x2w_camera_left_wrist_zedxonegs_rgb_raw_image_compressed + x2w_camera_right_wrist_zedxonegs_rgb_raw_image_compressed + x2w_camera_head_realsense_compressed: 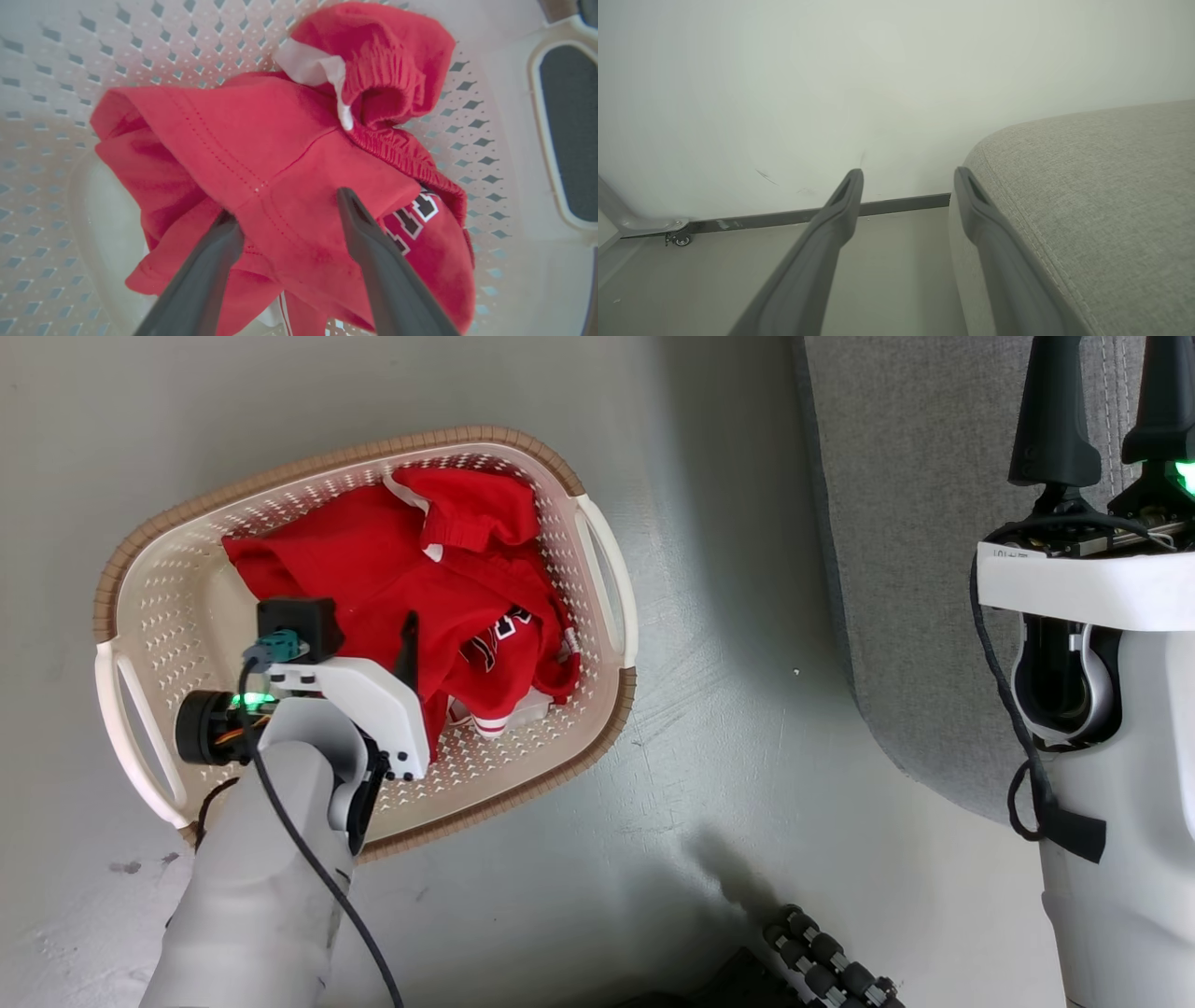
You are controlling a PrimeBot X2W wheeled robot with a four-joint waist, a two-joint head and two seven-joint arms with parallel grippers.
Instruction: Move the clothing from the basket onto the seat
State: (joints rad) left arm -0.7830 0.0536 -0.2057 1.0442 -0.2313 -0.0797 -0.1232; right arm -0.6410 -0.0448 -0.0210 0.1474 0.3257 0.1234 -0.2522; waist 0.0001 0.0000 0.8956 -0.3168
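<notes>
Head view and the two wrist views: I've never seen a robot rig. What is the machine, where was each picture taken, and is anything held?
It is a wheeled, two-armed robot. One picture looks down from its head; the others look along each arm's two dark fingers. On the floor sits a basket holding red clothing. The left jaws stand open, fingers down at the clothing, nothing gripped yet. The right jaws stand open and empty beside the grey seat.
</notes>
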